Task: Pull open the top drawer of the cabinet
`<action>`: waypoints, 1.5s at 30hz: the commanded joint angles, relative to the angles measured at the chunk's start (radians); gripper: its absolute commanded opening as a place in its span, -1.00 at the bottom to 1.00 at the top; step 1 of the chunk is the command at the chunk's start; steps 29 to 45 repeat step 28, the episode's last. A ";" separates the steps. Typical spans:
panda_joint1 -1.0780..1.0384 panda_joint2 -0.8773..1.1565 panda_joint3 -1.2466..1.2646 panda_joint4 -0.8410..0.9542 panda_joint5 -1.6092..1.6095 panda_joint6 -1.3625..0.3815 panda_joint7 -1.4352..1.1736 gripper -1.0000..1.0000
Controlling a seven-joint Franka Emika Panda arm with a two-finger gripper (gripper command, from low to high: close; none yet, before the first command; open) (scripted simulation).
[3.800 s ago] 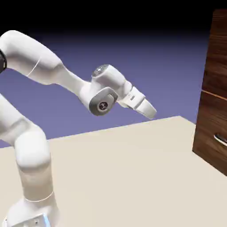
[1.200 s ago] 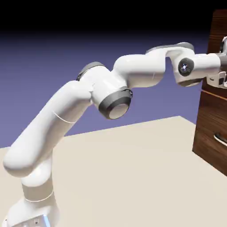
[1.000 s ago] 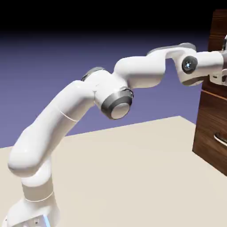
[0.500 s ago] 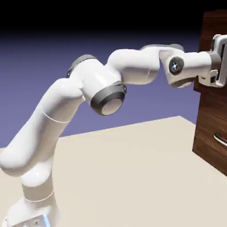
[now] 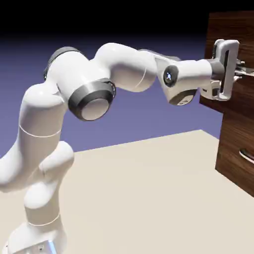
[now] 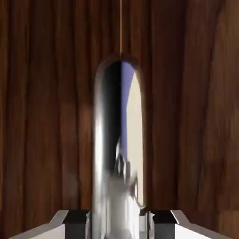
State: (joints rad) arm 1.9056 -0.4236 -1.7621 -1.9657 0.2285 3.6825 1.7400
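The cabinet of dark walnut-grain wood stands at the exterior view's right edge. Its top drawer juts out to the left of the lower front. My gripper reaches level from the left and is shut on that drawer's silver bar handle. In the hand view the handle runs upright, large and shiny, between my two grey fingertips, which press against its sides. The dark wood of the top drawer fills the rest of that view.
The lower drawer's curved silver handle shows at the right edge below my hand. The beige table stretches from the arm's base to the cabinet's foot. My elbow bulges toward the exterior view's left.
The top drawer's front has slid left, out of the cabinet, with my hand on its handle. The arm has folded back toward the left, elbow higher.
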 commanded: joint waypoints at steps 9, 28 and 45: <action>-0.095 0.131 -0.023 -0.079 -0.201 0.001 0.307 -1.00; -0.694 0.124 0.545 -0.288 -0.213 0.036 0.326 1.00; -0.694 0.124 0.545 -0.288 -0.213 0.036 0.326 1.00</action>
